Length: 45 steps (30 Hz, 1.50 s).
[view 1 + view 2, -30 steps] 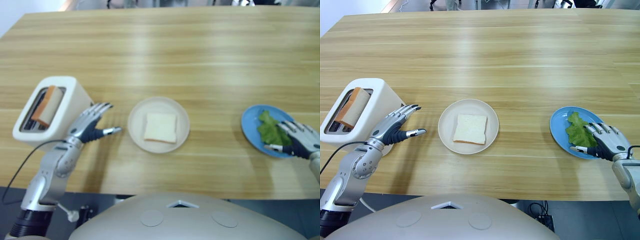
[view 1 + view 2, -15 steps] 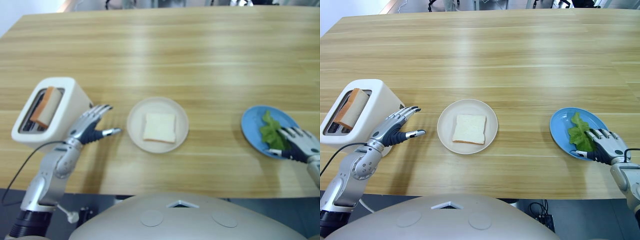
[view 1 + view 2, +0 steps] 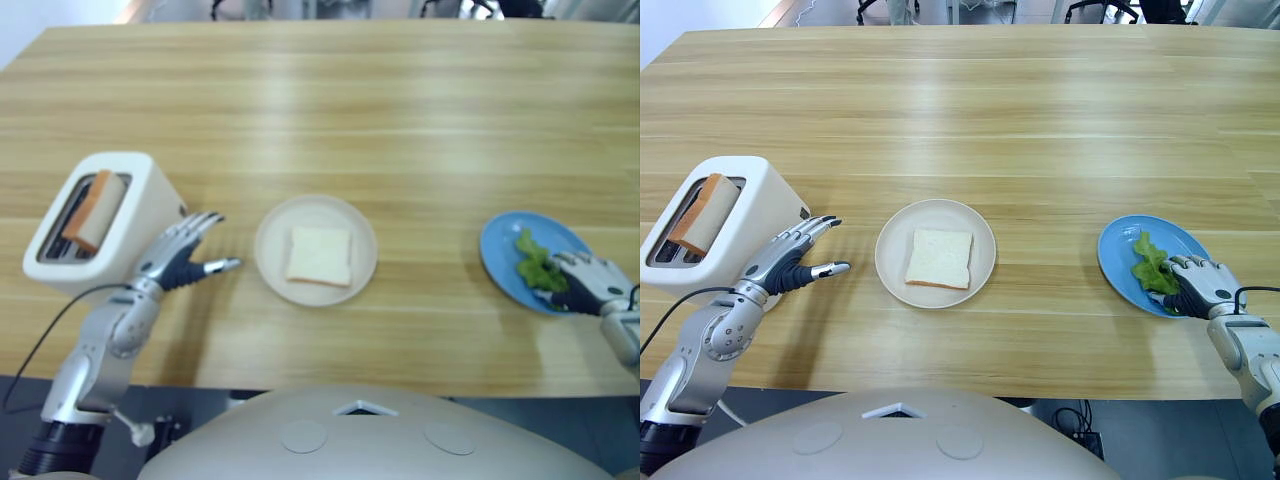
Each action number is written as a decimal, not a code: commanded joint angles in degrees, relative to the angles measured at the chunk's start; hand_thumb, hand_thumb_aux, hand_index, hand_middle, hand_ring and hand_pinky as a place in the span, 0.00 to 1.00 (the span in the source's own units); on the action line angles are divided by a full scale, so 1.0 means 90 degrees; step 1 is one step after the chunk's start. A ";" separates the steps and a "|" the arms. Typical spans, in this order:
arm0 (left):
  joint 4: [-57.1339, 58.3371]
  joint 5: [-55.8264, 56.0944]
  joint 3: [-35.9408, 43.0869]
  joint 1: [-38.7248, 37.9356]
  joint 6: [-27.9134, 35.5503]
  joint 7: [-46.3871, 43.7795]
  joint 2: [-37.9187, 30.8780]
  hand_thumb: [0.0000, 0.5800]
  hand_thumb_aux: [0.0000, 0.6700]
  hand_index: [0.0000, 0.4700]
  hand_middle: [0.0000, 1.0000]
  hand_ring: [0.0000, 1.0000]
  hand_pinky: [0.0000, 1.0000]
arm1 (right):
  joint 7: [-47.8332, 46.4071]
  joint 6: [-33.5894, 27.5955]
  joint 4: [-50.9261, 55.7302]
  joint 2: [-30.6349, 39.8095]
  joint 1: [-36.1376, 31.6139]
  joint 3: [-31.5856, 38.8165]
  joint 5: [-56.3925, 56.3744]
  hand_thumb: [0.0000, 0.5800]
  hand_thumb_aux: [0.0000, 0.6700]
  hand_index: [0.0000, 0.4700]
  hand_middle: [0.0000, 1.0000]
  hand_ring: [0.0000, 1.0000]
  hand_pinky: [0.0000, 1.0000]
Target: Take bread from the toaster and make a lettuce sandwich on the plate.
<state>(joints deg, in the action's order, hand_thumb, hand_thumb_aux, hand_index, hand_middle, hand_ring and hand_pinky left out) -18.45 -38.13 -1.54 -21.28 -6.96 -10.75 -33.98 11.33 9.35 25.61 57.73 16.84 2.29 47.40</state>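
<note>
A white toaster [image 3: 720, 215] stands at the left with one bread slice [image 3: 696, 218] upright in its slot. A cream plate [image 3: 981, 240] in the middle holds a flat slice of white bread [image 3: 939, 257]. At the right, a lettuce leaf [image 3: 1149, 267] lies on a blue plate [image 3: 1120, 250]. My right hand [image 3: 1198, 287] rests on that plate's near right rim with its fingers curled onto the leaf's edge. My left hand [image 3: 790, 261] hovers open beside the toaster, fingers spread toward the cream plate.
The wooden table [image 3: 970, 110] stretches bare toward the far edge. A black cable [image 3: 670, 305] runs from my left wrist past the forearm over the near table edge.
My right hand has slid back toward the blue plate's near rim and curled its fingers onto the lettuce, which has bunched up. The left hand has stayed beside the toaster.
</note>
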 commanded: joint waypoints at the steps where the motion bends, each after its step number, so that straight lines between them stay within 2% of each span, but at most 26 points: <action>1: 0.0067 0.0013 0.0019 -0.0002 -0.0004 -0.0050 -0.0040 0.00 0.00 0.00 0.00 0.00 0.00 | -0.0247 -0.0037 0.0026 -0.0037 0.0182 0.0199 -0.0086 1.00 1.00 0.98 1.00 1.00 1.00; 10: 0.0070 -0.0012 0.0057 -0.0034 0.0018 -0.0041 -0.0004 0.00 0.00 0.00 0.00 0.00 0.00 | -0.0097 -0.0138 -0.0287 0.0044 0.0267 0.0013 -0.0206 1.00 1.00 0.98 1.00 1.00 1.00; 17: 0.0126 -0.0039 0.0078 -0.0035 0.0029 0.0001 0.0023 0.00 0.00 0.00 0.00 0.00 0.00 | 0.0024 -0.0156 -0.0839 0.0104 0.0414 -0.0416 -0.0461 1.00 1.00 0.98 1.00 1.00 1.00; 25: 0.0183 -0.0047 0.0091 -0.0041 0.0057 0.0069 0.0066 0.00 0.00 0.00 0.00 0.00 0.00 | -0.0182 -0.0176 -0.2286 0.0045 0.0897 -0.1420 -0.0848 1.00 1.00 0.98 1.00 1.00 1.00; 30: 0.0180 -0.0057 0.0092 -0.0059 0.0089 0.0116 0.0116 0.00 0.00 0.00 0.00 0.00 0.00 | -0.0532 -0.0200 -0.3413 -0.0172 0.0707 -0.1606 -0.0824 1.00 1.00 0.98 1.00 1.00 1.00; 33: 0.0192 -0.0055 0.0106 -0.0048 0.0117 0.0144 0.0169 0.00 0.00 0.00 0.00 0.00 0.00 | -0.0802 -0.0259 -0.4004 -0.0447 0.0355 -0.1245 -0.0600 1.00 1.00 0.98 1.00 1.00 1.00; 38: 0.0220 -0.0036 0.0191 0.0023 0.0204 0.0167 0.0285 0.00 0.00 0.00 0.00 0.00 0.00 | -0.1548 -0.0318 -0.4772 -0.1647 -0.0892 0.0411 0.0170 1.00 1.00 0.98 1.00 1.00 1.00; 42: 0.0109 -0.0017 0.0206 0.0085 0.0239 0.0122 0.0268 0.00 0.00 0.00 0.00 0.00 0.00 | -0.1919 -0.0265 -0.4574 -0.2826 -0.1673 0.1822 0.0922 1.00 1.00 0.98 1.00 1.00 1.00; 45: 0.0066 0.0005 0.0168 0.0092 0.0260 0.0107 0.0257 0.00 0.00 0.00 0.00 0.00 0.00 | -0.2011 -0.0209 -0.3950 -0.3467 -0.2102 0.2653 0.1337 1.00 1.00 0.98 1.00 1.00 1.00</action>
<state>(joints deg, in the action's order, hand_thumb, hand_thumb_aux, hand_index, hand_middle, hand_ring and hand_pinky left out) -17.50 -38.15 0.07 -20.51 -5.09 -9.13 -31.23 -5.41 7.08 -13.54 27.78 -1.18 22.25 56.75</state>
